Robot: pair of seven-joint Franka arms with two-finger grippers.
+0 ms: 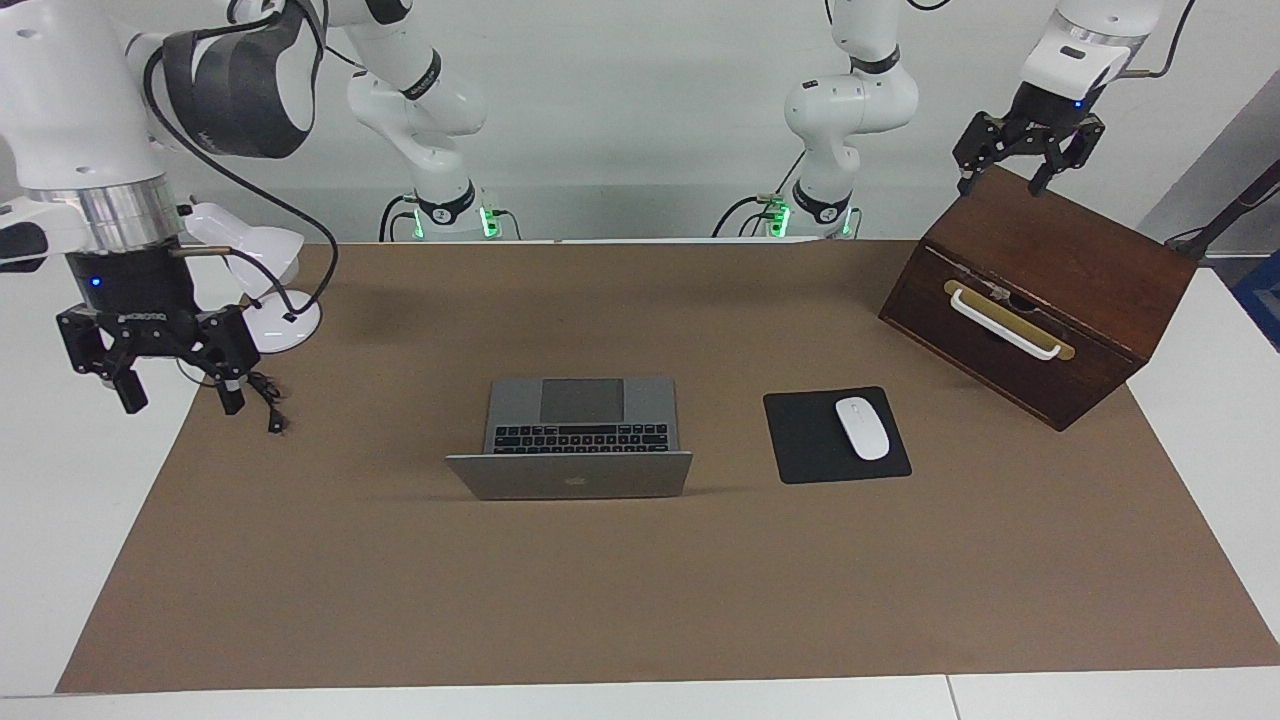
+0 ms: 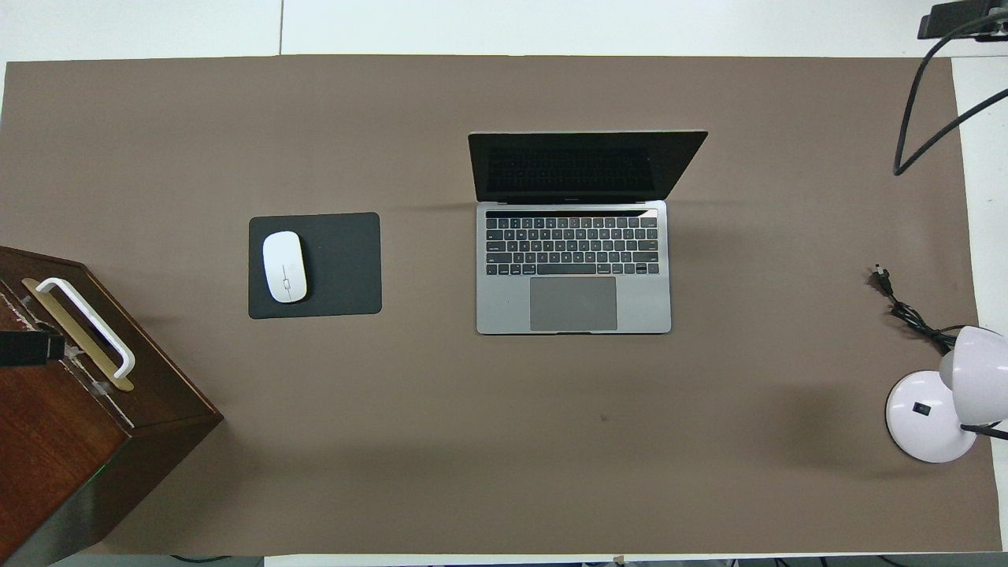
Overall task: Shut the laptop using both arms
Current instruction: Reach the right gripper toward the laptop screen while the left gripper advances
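At the left edge of the facing view the right tool (image 1: pixel 180 395) hangs in the air over the edge of the desk (image 1: pixel 640 600), its fingers spread and holding nothing. A black cord (image 1: pixel 262 392) lies just under it, and the white lamp (image 1: pixel 285 318) stands close by, higher in the frame. When this arm swings in, it should rise a little first so that a finger does not snag the cord.

The laptop (image 1: pixel 575 440) sits on the desk in the middle of the frame, a little left of centre. It is open, with the keys and trackpad on the upper side and the lid standing at the lower side, logo toward the camera. Neither tool is near it, so the step in hand looks like the approach.

To do it well, I would bring each tool to the logo face of the lid, near the top edge, one toward each corner. Both should push together so the lid does not twist on its hinge. They should follow the lid's arc down, slow before it meets the keys, and keep the fingers off the screen side so that nothing is trapped.

Right of the laptop lie a black mouse pad (image 1: pixel 800 455) and a white mouse (image 1: pixel 862 428), well clear of the lid's path. At the upper right the left tool (image 1: pixel 1003 180), fingers also spread and empty, hovers at the top of a tilted wooden box (image 1: pixel 1060 260). Whether it touches the wood I cannot tell. It should lift clear of the box before crossing toward the laptop.
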